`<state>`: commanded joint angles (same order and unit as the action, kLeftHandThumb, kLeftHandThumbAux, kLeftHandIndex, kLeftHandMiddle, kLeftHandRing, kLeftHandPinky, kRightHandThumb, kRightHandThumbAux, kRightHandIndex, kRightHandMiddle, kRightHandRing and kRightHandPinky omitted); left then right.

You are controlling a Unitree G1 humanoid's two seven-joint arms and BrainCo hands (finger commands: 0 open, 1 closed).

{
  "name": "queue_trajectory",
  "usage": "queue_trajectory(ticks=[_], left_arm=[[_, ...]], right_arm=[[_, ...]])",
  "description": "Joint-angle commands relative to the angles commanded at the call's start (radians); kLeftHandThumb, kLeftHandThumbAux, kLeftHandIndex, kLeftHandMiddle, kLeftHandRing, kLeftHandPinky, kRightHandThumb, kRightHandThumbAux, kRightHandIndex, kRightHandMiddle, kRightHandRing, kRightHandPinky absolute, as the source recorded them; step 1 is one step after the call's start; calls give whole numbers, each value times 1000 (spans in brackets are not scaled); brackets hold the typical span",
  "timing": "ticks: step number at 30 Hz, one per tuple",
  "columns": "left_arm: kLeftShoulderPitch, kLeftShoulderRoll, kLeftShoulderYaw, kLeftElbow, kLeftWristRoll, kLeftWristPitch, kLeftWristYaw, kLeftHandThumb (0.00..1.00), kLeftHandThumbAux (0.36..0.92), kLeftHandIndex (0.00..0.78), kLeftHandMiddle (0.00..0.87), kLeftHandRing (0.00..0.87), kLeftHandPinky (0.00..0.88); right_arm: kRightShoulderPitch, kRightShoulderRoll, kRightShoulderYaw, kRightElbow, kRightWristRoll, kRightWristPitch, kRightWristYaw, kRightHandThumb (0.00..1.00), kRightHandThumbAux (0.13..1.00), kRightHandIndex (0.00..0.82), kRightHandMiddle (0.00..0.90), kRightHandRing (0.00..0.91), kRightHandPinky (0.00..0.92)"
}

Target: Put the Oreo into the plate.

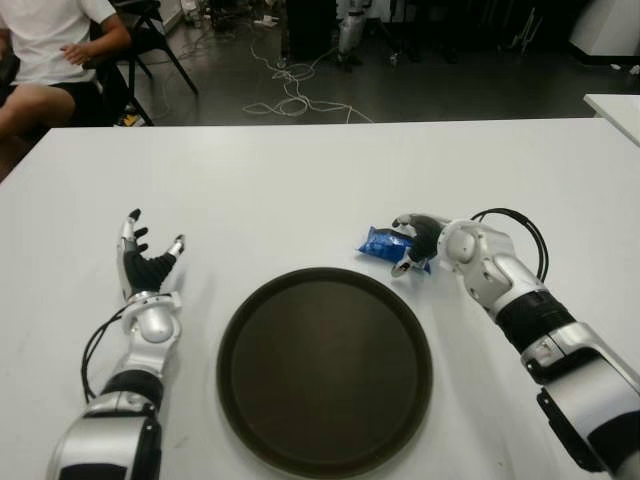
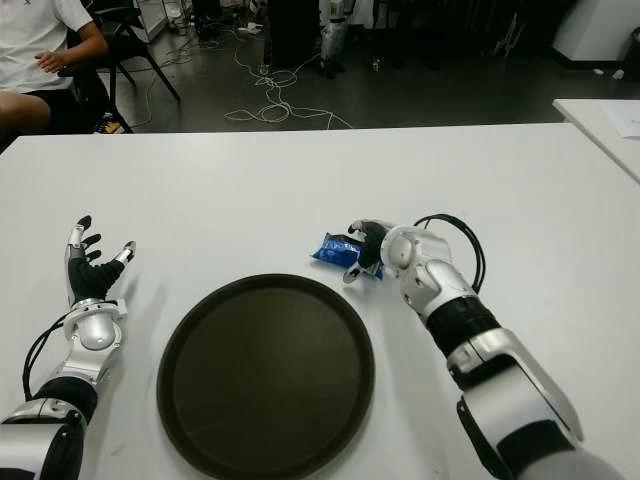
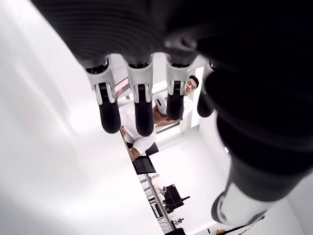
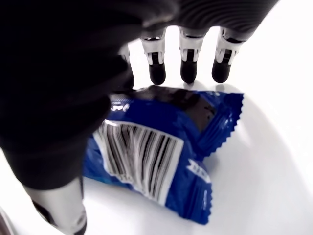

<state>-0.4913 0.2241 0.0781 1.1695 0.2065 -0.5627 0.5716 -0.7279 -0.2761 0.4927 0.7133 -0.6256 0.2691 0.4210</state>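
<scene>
The Oreo, a glossy blue packet with crimped zigzag ends and a white barcode panel, is lying on the white worktop, just beyond the far right rim of the plate and not on it. The plate is a round, dark, shallow tray with a raised lip, sitting near the worktop's near edge, with bare worktop lying open all around. The right hand is reaching over the packet from the right, its fingers extended with tips at the packet's far edge and thumb on its other side, not closed around it. The left hand is showing left of the plate, fingers spread, holding nothing. A person is sitting beyond the far left corner.
</scene>
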Motion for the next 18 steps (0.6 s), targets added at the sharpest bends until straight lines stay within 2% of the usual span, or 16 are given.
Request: queue_trajectory(ticks=[18], left_arm=[[-1,-3,5,-2,-12,7,-4,235,779,110,118,134,173]], right_arm=[[-41,28,0,110,9,-8,-38,0,776,64,97,46,0]])
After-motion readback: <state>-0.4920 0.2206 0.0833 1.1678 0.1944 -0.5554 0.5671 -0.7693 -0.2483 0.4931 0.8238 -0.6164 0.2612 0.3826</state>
